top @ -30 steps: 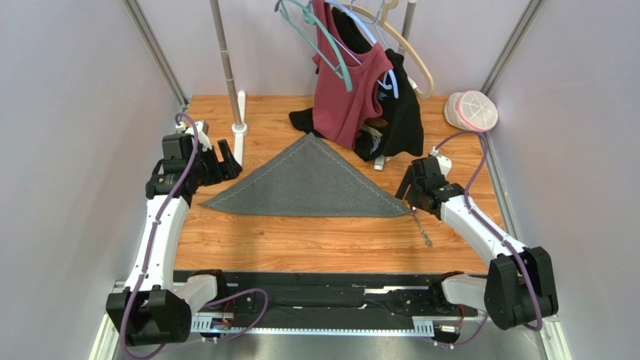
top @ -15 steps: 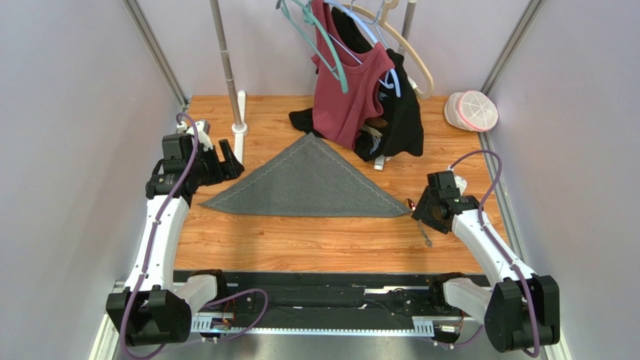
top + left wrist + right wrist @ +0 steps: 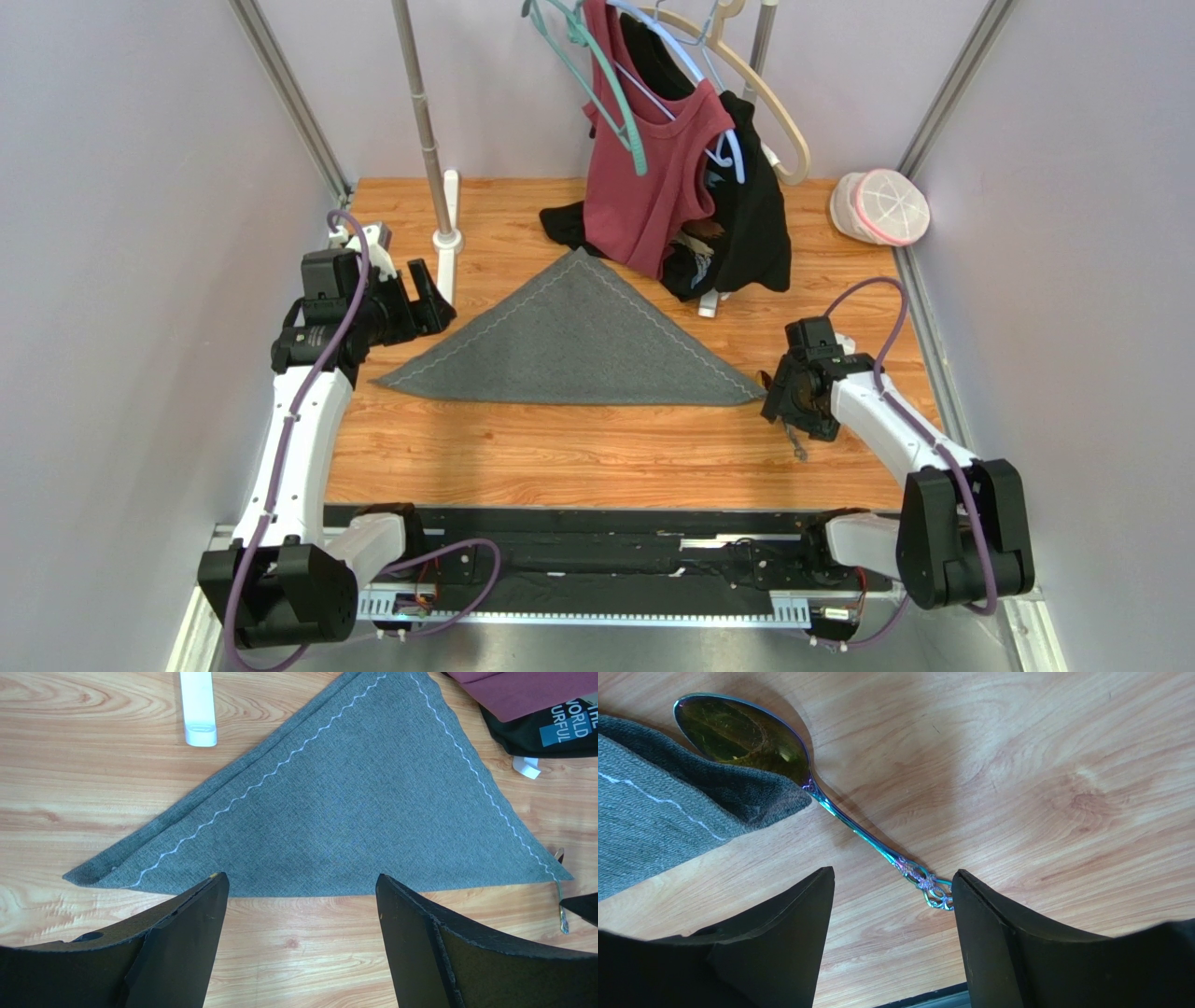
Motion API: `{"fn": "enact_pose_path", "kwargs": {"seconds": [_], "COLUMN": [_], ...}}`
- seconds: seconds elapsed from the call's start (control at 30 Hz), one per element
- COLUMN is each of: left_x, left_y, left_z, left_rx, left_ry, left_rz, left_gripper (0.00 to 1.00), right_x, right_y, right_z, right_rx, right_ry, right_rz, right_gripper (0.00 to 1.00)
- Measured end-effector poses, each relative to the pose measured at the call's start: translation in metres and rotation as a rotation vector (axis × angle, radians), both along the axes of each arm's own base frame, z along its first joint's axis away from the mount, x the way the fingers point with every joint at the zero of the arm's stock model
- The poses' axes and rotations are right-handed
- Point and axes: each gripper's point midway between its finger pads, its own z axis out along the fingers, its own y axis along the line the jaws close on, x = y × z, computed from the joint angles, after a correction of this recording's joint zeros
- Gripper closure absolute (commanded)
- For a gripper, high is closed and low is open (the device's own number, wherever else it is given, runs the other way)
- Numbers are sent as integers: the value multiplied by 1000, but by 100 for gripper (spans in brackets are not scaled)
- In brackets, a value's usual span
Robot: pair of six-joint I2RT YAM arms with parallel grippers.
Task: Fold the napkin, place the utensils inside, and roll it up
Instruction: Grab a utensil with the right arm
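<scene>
spoon (image 3: 738, 735) bowl: edge hidden under napkin (image 3: 661, 822) corner | napkin: mostly cut off at picture's left edge

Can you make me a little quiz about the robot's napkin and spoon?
1. True or false: the napkin is folded into a triangle.
2. Where is the spoon? A) on the middle of the napkin B) on the table at the napkin's right corner C) held in a tool
3. Fill in: the left tool and the right tool are both ____.

Key: 1 true; 2 B; 3 open.
</scene>
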Motion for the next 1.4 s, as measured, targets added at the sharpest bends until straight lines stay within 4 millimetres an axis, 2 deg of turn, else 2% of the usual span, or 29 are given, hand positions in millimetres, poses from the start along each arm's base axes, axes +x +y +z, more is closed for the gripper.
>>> {"fn": "enact_pose_path", "kwargs": {"seconds": [0.23,0.4,0.7,0.87,1.07,1.27,1.4], "left_x": [0,0,0,0,0,0,-1], "left_y": [0,0,-1,-1,-1,-1,-1], "left_z": [0,0,1,1,1,1,-1], "left_rx": [0,0,-2,-4,-6,-5,-5], "left_ry": [-2,-2,-2,-3,-3,-2,-1], "left_rz": [0,0,-3,-5,-6,-6,-6], "left_gripper": [14,14,14,14,14,14,14], "right_x": [11,20,30,32,33,31,32], "right_y": [0,0,7,9,-4,-20,-22], "right_z": [-11,-12,-19,-20,-20,-20,-20], "right_rx": [-24,-29,5,43,75,100,104], "right_ry": [42,21,54,62,58,52,51], "right_rz": [56,92,126,92,-7,-97,-106], "right_gripper": [34,37,63,66,69,82,97]}}
